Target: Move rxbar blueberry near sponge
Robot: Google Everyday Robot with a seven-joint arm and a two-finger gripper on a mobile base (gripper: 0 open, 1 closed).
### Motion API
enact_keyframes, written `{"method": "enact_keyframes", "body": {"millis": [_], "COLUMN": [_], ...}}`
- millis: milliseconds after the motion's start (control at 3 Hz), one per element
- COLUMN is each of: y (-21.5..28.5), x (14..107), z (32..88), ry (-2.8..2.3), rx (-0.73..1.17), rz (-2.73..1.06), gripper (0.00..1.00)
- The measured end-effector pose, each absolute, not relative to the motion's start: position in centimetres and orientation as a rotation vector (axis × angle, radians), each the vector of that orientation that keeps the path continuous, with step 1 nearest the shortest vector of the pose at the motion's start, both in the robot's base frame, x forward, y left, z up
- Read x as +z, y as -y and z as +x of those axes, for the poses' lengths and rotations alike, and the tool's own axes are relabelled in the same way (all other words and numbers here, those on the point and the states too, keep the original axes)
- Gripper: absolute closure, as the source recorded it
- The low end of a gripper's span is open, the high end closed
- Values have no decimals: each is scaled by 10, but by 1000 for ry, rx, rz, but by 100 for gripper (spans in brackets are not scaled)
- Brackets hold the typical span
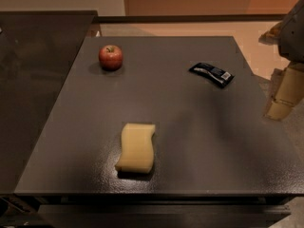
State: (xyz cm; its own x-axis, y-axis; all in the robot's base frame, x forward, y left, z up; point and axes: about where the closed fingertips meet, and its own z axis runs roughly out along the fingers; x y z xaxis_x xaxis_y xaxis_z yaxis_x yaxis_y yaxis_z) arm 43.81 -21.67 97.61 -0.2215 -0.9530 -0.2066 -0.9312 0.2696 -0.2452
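Note:
The rxbar blueberry (212,73) is a small flat bar in a dark navy wrapper with white marks. It lies at the back right of the dark grey table (190,141). The sponge (136,147) is a pale yellow foam block with wavy sides and lies near the table's front edge, left of centre. My gripper (281,106) hangs at the right edge of the view, beyond the table's right side, to the right of the bar and a little nearer the front. It holds nothing that I can see.
A red apple (110,57) stands at the back left of the table. A darker surface (33,80) adjoins the table on the left. Pale floor (256,42) shows behind and to the right.

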Motion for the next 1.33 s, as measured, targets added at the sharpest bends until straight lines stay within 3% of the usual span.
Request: {"method": "enact_keyframes", "body": {"millis": [667, 1333], "y": [218, 223], "x": [973, 954], "z": [446, 504], "ry": [-2233, -2246], "rx": [-84, -23], "rz": [-1731, -1685], "gripper": [0, 0]}}
